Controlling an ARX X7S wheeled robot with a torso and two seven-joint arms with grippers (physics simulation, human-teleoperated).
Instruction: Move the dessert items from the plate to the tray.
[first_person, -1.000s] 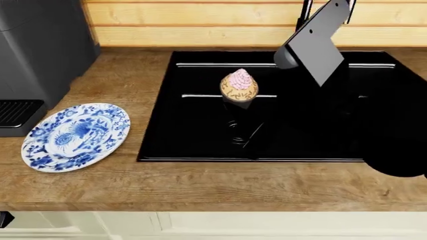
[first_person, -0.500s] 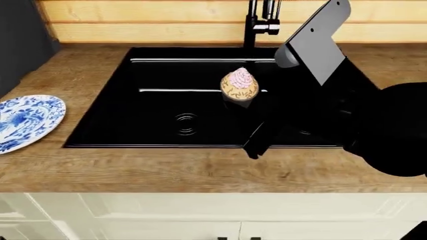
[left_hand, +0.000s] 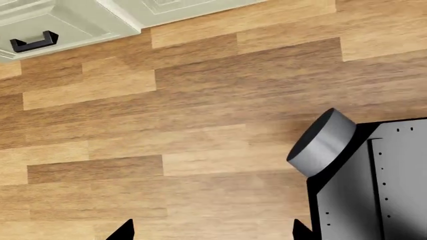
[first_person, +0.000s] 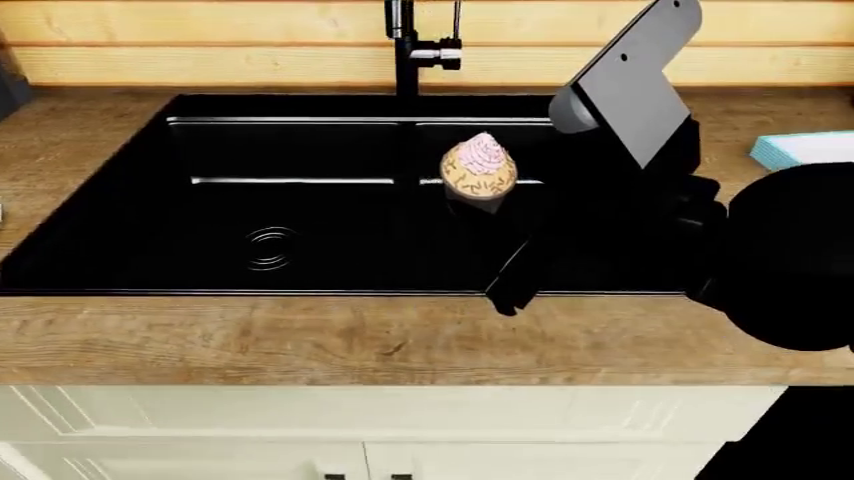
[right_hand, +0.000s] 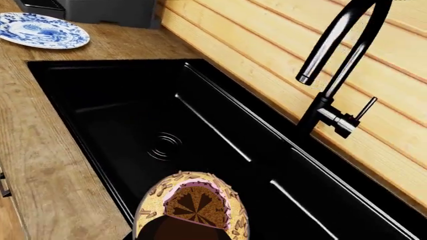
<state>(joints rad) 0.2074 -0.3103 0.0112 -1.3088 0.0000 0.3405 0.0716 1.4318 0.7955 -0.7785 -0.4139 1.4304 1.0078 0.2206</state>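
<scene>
cupcake (first_person: 481, 172): pinched in right gripper (first_person: 478, 205), over the sink (first_person: 267, 180)
tray (first_person: 801, 150): off to its right, right arm nearer
left gripper: open, empty

the right gripper (first_person: 483, 205) was clamped on the cupcake (first_person: 479, 173), its arm reaching in from the right. the left gripper (left_hand: 212, 231) hung with fingers apart.

The right arm (first_person: 627, 80) holds the cupcake (first_person: 481, 172) above the black sink (first_person: 200, 240).
</scene>
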